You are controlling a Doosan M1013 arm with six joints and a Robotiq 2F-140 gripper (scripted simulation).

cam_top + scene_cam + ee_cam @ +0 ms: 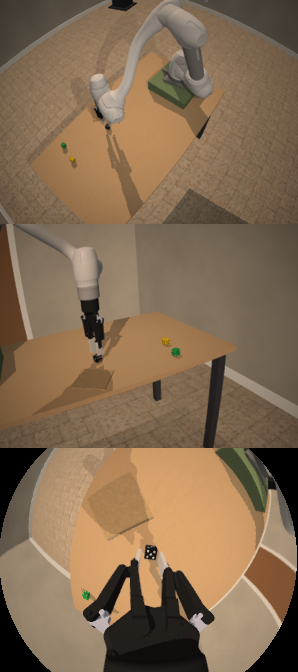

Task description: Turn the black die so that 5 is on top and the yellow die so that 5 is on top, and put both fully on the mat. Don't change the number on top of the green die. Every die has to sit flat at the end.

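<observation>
arm (131, 60) (50, 239) reaches out from base, elbow bent high, forearm sloping down to wrist (109, 108) (86, 268). wrist upright in exterior view, gripper (105, 123) (96, 352) (149, 555) hanging below it, pointing down. fingers partly open, narrow gap between them, pale tips apart and roughly level in wrist view. black finger linkages splay outward on both sides of gripper body.

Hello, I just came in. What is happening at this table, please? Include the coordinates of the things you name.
A robot arm has its end effector (106, 124) (96, 354) (149, 555) down at the black die (107, 126) (97, 358) (150, 552), with a fingertip on either side; whether they grip it is unclear. The die is not over the mat (93, 379) (119, 505). The yellow die (72, 159) (166, 342) and green die (64, 145) (175, 352) (86, 595) are also off it, on the table.
</observation>
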